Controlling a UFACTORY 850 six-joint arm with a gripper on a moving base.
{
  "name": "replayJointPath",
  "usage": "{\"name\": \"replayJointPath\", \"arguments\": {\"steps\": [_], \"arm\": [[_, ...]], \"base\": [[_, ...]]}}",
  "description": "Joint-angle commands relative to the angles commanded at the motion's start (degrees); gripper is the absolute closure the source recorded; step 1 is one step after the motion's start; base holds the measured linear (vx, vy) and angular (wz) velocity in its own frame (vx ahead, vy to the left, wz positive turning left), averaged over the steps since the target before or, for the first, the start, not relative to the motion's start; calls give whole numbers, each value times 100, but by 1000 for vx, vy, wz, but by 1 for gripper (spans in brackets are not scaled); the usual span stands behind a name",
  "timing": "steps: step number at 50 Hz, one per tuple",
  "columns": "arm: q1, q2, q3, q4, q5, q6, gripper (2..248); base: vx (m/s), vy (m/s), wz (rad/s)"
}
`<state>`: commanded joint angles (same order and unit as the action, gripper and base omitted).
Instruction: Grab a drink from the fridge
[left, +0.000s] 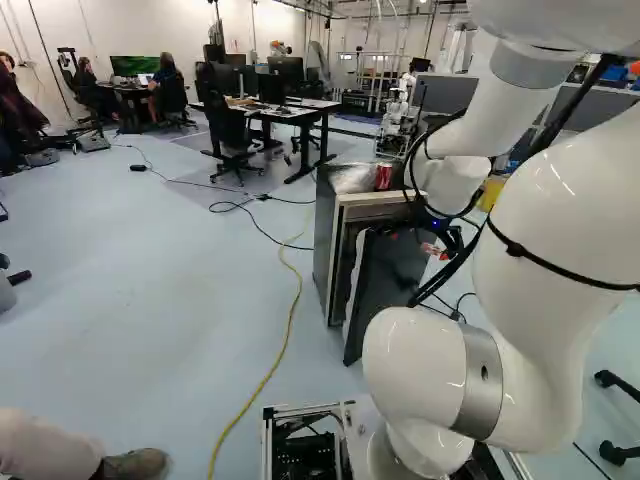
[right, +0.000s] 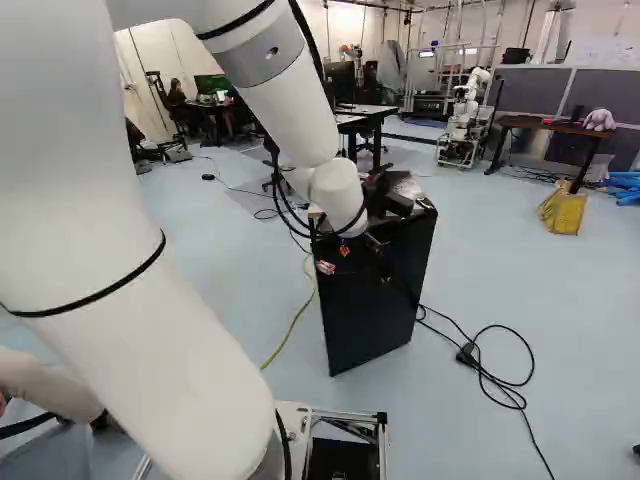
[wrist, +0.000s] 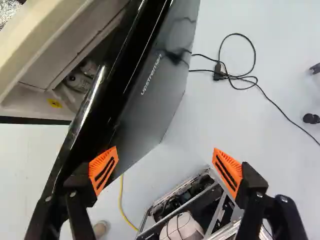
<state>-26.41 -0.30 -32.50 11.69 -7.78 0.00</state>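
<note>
The hand (left: 420, 246) is open, and the door (left: 388, 295) hides much inside the fridge (left: 328, 235).

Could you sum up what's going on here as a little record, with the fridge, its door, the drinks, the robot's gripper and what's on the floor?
fridge: gray, ahead of the arm
door: partly open, dark front
drink on top: red can
inside: pale items, perhaps cans
gripper: open, nothing held
position: one finger close to the door; contact unclear
floor: black cable, yellow cable
drink grabbed: not yet
</note>
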Motion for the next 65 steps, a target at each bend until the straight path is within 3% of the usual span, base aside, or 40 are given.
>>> {"name": "replayJointPath", "arguments": {"steps": [30, 65], "arm": [[492, -346, -367, 0, 0, 0, 3], [927, -844, -923, 0, 0, 0, 3]], "base": [[0, 0, 0], [0, 0, 0]]}}
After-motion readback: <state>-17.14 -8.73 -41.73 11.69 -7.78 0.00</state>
